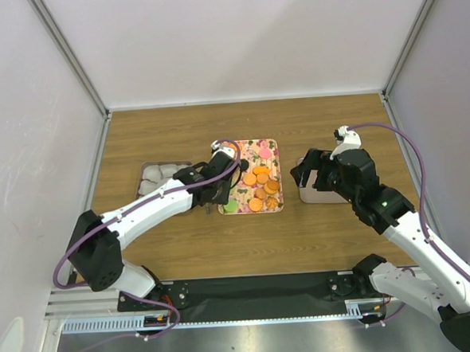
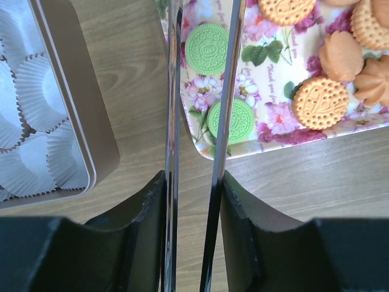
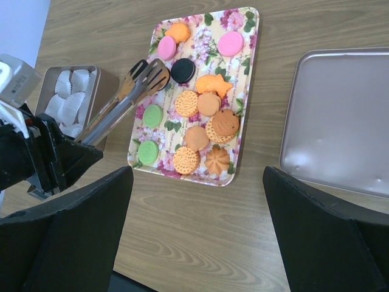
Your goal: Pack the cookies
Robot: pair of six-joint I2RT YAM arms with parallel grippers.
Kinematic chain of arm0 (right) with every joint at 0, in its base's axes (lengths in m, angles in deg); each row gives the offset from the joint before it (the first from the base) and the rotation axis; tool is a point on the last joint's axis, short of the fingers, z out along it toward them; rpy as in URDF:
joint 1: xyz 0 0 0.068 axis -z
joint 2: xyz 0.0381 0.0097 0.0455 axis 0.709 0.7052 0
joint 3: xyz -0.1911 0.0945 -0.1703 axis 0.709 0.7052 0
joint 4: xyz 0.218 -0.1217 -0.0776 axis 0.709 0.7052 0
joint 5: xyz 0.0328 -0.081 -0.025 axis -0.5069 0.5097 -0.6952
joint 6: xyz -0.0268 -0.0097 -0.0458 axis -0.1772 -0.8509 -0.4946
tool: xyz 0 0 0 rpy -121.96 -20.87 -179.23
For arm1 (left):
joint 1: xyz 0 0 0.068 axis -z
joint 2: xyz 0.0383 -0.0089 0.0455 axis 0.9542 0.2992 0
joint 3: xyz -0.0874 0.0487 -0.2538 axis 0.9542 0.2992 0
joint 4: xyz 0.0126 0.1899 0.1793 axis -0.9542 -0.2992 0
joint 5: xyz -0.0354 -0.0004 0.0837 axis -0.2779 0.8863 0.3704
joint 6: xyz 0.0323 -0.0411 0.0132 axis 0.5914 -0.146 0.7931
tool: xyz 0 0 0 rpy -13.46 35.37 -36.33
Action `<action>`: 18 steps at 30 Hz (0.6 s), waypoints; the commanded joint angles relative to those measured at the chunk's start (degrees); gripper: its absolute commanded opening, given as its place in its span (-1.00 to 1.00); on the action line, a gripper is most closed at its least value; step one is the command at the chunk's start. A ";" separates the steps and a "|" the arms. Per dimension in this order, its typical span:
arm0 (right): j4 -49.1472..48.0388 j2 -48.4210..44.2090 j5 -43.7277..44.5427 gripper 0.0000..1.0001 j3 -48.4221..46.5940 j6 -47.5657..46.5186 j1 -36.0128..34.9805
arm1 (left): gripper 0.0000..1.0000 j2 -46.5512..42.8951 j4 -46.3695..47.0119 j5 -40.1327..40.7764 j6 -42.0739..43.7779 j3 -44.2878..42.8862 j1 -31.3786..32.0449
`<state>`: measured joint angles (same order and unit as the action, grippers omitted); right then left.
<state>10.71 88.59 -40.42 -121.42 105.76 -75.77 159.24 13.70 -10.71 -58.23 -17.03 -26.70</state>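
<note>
We are looking at the left gripper (image 2: 194, 182) clamping a pair of metal tongs (image 3: 121, 106). Its two fingers (image 2: 140, 213) are pressing on the outer faces of the tong arms, which are running side by side with a narrow gap between them. The tongs are reaching out over the left edge of the floral tray (image 3: 243, 73), with their slotted heads hanging close to the black cookie (image 3: 182, 70); we cannot tell whether they are touching anything there. The cookies (image 3: 208, 103) are all lying on that tray. Two pink cookies (image 3: 231, 44) and an orange cookie (image 3: 178, 30) are sitting at the far end. Two green sandwich cookies (image 2: 206, 48) are lying along the left edge toward the near corner. A cluster of tan and orange biscuits (image 3: 186, 159), some overlapping, is filling the near-right part. In the left wrist view the green sandwich cookies are showing between and behind the tong arms. The grey tin (image 2: 79, 103) is sitting on the wooden table (image 3: 182, 231) just beside the tray's left side, and white paper cups (image 2: 36, 91) are lining it. The tin's lid (image 3: 340, 115) is lying flat on the table to the right of the tray, apart from it. The right gripper (image 3: 197, 176) is hovering with its jaws spread wide and nothing between them, and in the top view it is hanging over the lid.
</note>
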 commanded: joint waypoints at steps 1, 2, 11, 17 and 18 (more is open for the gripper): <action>-1.18 -0.79 0.13 0.89 -0.52 -0.32 0.20 | -0.19 -2.77 -0.57 1.48 1.42 -3.55 0.43; -1.09 -0.87 0.13 0.89 -0.52 -0.32 0.20 | -0.20 -2.94 -0.74 1.57 1.34 -3.73 0.43; -1.70 1.14 -0.40 0.89 -2.09 -0.94 0.29 | -0.21 -9.26 -4.70 3.94 0.90 -7.16 0.43; -3.28 4.04 -1.98 0.89 -3.76 -1.20 0.38 | -0.19 -12.69 -8.91 6.84 0.28 -6.73 -3.16; -3.55 5.00 -2.50 0.89 -3.94 -1.29 0.29 | -0.20 -13.31 -9.09 6.76 0.02 -6.29 -4.04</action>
<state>10.19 92.41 -41.46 -121.96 105.70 -75.68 148.92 6.78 -7.17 -57.91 -22.30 -27.99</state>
